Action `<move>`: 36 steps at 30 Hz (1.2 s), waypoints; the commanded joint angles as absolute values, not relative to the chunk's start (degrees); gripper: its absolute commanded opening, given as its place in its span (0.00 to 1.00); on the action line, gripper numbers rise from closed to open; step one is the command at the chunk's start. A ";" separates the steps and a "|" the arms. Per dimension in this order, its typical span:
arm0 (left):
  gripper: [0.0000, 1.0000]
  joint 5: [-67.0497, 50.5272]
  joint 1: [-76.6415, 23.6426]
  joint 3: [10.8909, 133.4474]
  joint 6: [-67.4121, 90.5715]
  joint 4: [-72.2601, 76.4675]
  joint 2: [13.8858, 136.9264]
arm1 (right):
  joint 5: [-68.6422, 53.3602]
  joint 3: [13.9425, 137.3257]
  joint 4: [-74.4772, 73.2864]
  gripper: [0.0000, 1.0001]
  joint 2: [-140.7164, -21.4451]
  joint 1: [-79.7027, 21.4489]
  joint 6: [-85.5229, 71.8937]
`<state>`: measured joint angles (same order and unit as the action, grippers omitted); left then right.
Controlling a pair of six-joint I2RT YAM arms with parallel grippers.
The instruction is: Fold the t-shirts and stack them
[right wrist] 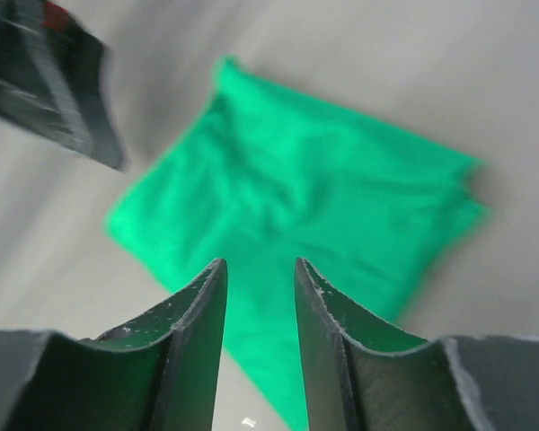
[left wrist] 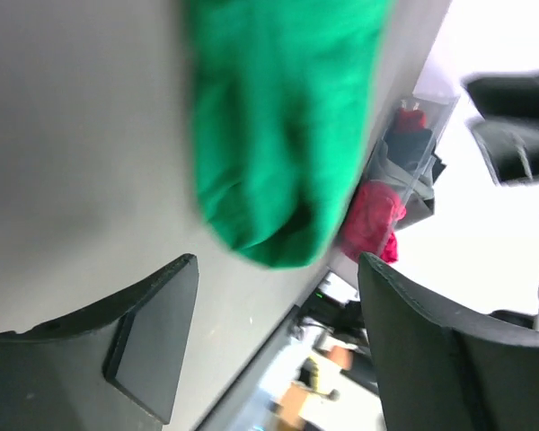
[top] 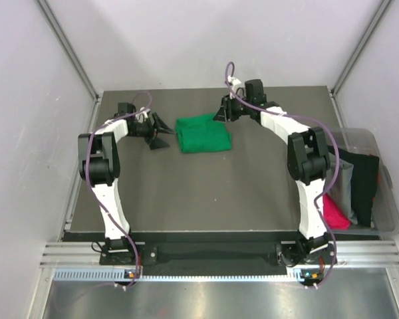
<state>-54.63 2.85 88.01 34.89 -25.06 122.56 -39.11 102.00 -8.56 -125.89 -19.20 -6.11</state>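
A folded bright green t-shirt (top: 202,134) lies at the far middle of the table; it also shows in the left wrist view (left wrist: 278,126) and the right wrist view (right wrist: 314,206). My left gripper (top: 161,133) is open and empty just left of it. My right gripper (top: 221,111) hovers at the shirt's far right corner, jaws parted a little with nothing between them. More t-shirts, black (top: 364,179), grey (top: 344,189) and magenta-pink (top: 334,211), sit in a bin at the right.
A clear plastic bin (top: 384,199) stands off the table's right edge and holds the other shirts; it shows in the left wrist view (left wrist: 413,171). White enclosure walls surround the dark grey table (top: 206,193).
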 commanded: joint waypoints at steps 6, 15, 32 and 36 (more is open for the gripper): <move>0.83 -55.81 3.34 87.71 35.07 -24.26 125.15 | -48.60 106.95 -0.88 0.32 -128.84 -27.33 -12.56; 0.85 -56.95 3.43 89.03 37.87 -20.85 130.86 | -50.10 108.03 1.93 0.28 -134.38 -31.46 -16.44; 0.98 -58.80 -1.67 91.93 42.71 -16.87 137.02 | -49.92 103.80 2.90 0.26 -136.05 -33.05 -15.38; 0.99 -58.45 -2.02 91.85 43.24 -16.44 137.46 | -50.01 104.06 2.99 0.25 -137.46 -33.66 -15.56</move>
